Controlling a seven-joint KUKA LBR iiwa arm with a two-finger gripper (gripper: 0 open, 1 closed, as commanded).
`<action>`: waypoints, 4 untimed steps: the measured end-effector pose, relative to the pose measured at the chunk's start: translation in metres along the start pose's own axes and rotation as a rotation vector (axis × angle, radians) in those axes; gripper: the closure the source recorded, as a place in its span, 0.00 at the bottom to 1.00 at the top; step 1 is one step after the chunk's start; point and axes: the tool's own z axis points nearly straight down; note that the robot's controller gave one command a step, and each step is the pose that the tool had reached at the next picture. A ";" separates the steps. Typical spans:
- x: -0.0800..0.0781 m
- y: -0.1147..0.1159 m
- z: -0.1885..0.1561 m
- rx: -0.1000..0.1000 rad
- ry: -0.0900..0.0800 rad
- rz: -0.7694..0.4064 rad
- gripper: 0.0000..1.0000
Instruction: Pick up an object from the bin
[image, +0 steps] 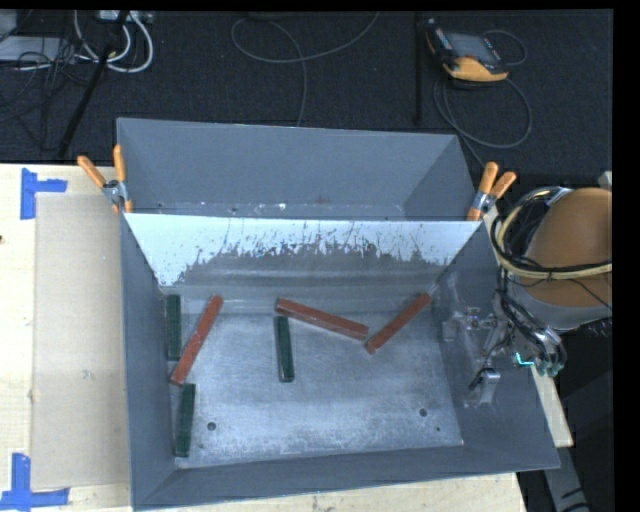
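Closest to the lens is the arm's orange wrist cover (575, 245) at the right edge of the frame. The gripper (483, 372) hangs below it over the sloped right wall of the bin (300, 180). I see nothing held in it, and honestly can't tell from this angle whether it's open or closed. Nearest candidate is the slanted reddish-brown bar (398, 322) right of centre: upper end near the foot of that right wall, lower end touching the tip of a second reddish-brown bar (322, 318). That's my worry. A grab near where they meet could catch both or flick one away, and going for the upper end puts the gripper tight against the wall, so a scrape or glancing pinch seems likely. The short dark green bar (285, 348) in the middle has its upper end right up against the left end of that second reddish-brown bar, with bare floor only on its other sides. On the left, a third reddish-brown bar (197, 338) sits just beside, maybe touching, a green bar (173, 325), and another green bar (185, 420) hugs the left wall at lower left. Cramped edges, I'd skip those.
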 end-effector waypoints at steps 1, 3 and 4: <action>-0.058 0.101 0.075 -0.003 -0.007 -0.025 0.00; -0.085 0.066 0.040 0.004 -0.010 -0.531 0.00; -0.085 0.079 0.072 0.002 -0.005 -0.628 0.00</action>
